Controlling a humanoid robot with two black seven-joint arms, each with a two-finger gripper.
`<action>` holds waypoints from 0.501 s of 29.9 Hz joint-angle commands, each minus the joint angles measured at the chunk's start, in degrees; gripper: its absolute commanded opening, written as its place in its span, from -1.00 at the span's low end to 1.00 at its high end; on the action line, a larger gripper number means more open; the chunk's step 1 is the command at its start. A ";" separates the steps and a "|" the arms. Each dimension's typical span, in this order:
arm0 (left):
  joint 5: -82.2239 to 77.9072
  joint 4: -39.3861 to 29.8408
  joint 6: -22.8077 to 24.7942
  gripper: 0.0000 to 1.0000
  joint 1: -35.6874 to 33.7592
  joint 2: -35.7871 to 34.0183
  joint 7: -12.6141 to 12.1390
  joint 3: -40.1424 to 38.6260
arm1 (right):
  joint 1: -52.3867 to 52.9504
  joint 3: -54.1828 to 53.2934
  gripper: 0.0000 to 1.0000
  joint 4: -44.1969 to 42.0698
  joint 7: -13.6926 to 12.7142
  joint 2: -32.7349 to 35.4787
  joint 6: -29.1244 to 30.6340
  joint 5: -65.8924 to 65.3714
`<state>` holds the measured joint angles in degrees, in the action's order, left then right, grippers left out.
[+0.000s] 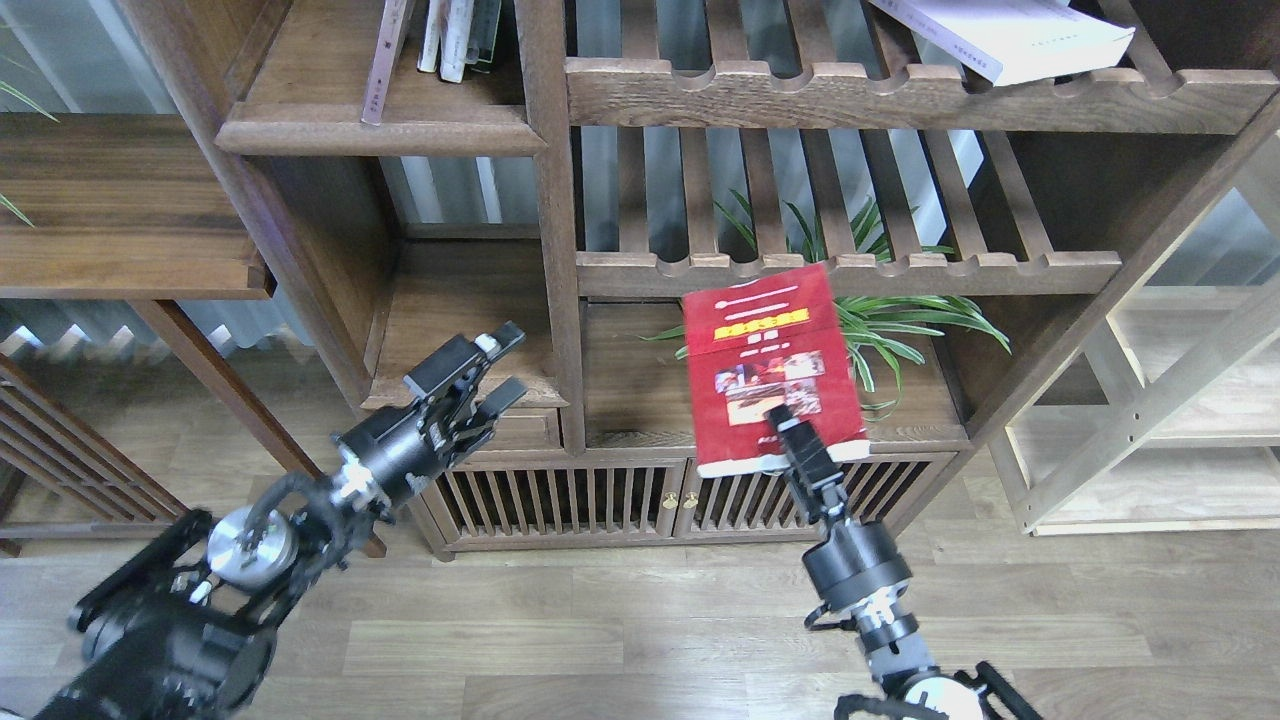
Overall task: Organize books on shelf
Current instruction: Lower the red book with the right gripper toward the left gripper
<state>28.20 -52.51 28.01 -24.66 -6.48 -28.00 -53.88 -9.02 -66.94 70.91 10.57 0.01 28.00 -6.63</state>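
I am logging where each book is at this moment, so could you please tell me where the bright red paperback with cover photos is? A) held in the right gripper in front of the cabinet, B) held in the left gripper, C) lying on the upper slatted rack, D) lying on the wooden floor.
A: the bright red paperback with cover photos is clamped at its lower edge by the right gripper, off the racks, while the left gripper is open and empty.
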 commanded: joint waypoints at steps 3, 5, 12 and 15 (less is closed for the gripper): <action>0.10 -1.45 -0.01 0.97 5.67 -2.21 0.00 0.01 | -0.12 6.20 -0.95 -0.34 -0.02 -0.01 0.00 -2.25; 0.45 -3.20 -0.01 0.97 7.43 -3.62 0.00 -0.34 | -0.03 7.52 -0.95 -0.43 -0.02 -0.01 0.00 -2.51; 9.86 -8.31 -0.01 0.96 10.68 -6.70 0.00 0.36 | 2.95 12.53 -0.94 -0.60 -0.02 -0.01 0.00 -2.07; 9.86 -8.92 -0.01 0.96 12.44 -6.70 0.00 0.79 | 4.88 14.73 -0.93 -1.83 0.07 -0.01 0.00 -1.64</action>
<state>37.65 -60.76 28.01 -13.75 -13.06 -28.00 -53.54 -5.74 -54.13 70.12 10.54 0.00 28.00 -8.64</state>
